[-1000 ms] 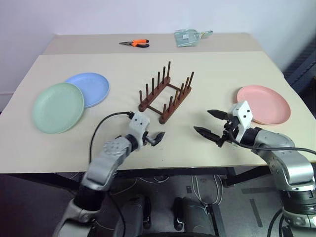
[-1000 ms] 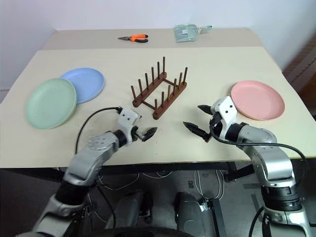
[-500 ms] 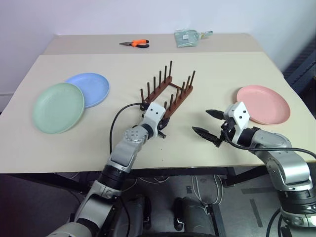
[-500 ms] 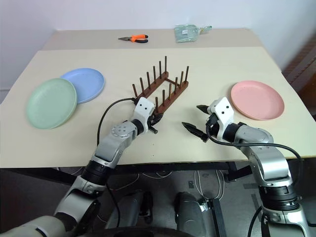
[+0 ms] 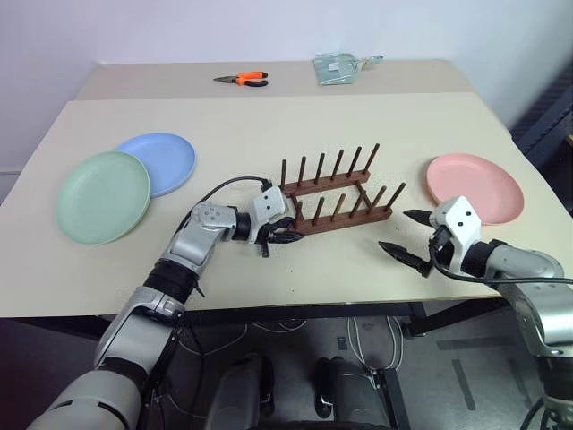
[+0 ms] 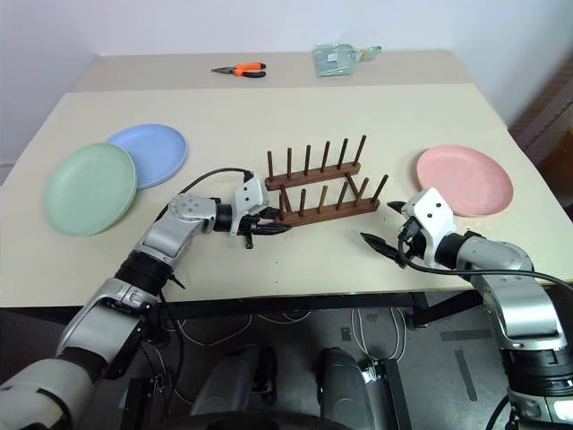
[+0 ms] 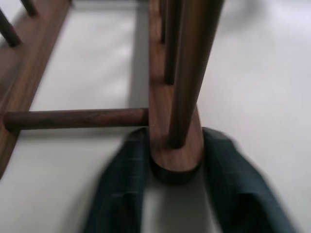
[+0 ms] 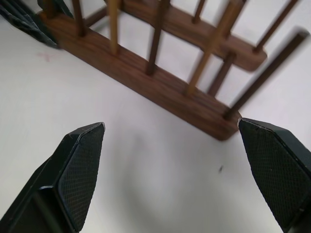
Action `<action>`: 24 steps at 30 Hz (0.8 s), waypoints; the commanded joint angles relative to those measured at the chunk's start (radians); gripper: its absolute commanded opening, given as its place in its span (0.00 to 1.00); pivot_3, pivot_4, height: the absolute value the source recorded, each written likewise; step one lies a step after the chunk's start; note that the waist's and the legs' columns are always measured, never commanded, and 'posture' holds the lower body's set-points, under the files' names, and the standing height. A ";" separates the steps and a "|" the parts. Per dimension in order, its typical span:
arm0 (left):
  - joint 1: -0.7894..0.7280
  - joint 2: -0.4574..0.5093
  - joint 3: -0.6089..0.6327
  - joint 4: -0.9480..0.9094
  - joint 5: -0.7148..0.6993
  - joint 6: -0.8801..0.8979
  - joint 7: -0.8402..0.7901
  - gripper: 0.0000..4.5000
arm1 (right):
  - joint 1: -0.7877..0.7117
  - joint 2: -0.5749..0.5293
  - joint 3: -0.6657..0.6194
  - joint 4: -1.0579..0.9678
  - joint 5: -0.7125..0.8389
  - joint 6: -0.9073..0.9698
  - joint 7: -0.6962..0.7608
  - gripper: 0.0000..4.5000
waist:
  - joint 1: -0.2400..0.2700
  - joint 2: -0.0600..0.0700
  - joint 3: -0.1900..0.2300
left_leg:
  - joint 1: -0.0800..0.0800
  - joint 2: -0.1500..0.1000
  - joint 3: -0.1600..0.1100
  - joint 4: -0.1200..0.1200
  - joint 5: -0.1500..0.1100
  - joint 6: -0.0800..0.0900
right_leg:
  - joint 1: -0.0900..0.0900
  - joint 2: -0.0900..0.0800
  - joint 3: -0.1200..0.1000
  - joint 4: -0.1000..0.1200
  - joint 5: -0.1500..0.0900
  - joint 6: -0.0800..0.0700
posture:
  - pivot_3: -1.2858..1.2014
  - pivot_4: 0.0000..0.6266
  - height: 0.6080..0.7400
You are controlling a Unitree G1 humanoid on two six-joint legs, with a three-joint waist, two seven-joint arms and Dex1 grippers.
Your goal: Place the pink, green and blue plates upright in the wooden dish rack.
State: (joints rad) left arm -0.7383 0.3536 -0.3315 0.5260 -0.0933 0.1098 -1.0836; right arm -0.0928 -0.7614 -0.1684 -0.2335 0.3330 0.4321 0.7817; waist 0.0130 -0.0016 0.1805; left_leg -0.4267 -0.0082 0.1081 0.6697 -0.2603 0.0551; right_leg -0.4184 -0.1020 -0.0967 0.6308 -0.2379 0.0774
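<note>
While the left hand straddles the near rail's end of the wooden dish rack, fingers loosely either side, the right hand hovers wide open at the rack's four o'clock. All plates lie flat on the counter: pink plate at three o'clock, green plate and blue plate at nine. Rack positioning seems underway; next, release it and fetch a plate.

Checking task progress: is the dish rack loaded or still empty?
Empty. The wooden dish rack holds nothing between its pegs; the pink plate, green plate and blue plate all lie flat on the table.
</note>
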 commanded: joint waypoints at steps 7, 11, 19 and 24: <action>0.225 0.185 0.090 -0.418 -0.115 0.309 -0.044 0.72 | 0.015 -0.030 0.034 -0.008 -0.067 0.013 -0.016 0.49 | -0.029 0.001 -0.001 | 0.000 0.001 0.000 -0.001 0.000 -0.001 | -0.001 0.000 0.001 0.000 0.000 0.000 | 0.52 0.24 1.00; 0.310 0.159 0.049 -0.680 -0.129 0.460 0.054 0.27 | -0.041 0.006 0.109 0.070 -0.131 -0.006 -0.046 0.01 | -0.015 0.001 -0.001 | 0.001 0.001 0.000 0.000 0.000 -0.001 | 0.000 0.000 0.001 0.001 0.000 0.000 | 0.52 0.24 1.00; 0.218 -0.039 -0.051 -0.511 0.145 0.483 0.464 0.27 | -0.250 0.121 0.225 0.314 -0.266 -0.039 -0.162 0.01 | -0.001 0.001 -0.001 | 0.001 0.001 -0.003 0.009 -0.002 0.003 | 0.005 0.001 0.000 0.001 0.000 0.001 | 0.52 0.24 1.00; 0.155 -0.064 -0.012 -0.352 0.201 0.426 0.619 0.27 | -0.354 0.174 0.249 0.459 -0.333 -0.097 -0.227 0.01 | -0.012 0.001 -0.001 | 0.002 0.002 -0.002 0.009 -0.002 0.003 | 0.006 0.001 0.000 0.002 0.001 0.002 | 0.52 0.24 1.00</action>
State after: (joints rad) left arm -0.5799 0.2700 -0.3937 0.0902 0.0416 0.5334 -0.5394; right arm -0.4316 -0.5904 0.0801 0.1851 0.0311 0.3544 0.5844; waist 0.0011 -0.0005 0.1790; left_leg -0.4246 -0.0066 0.1058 0.6790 -0.2620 0.0575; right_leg -0.4125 -0.1007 -0.0966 0.6330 -0.2372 0.0789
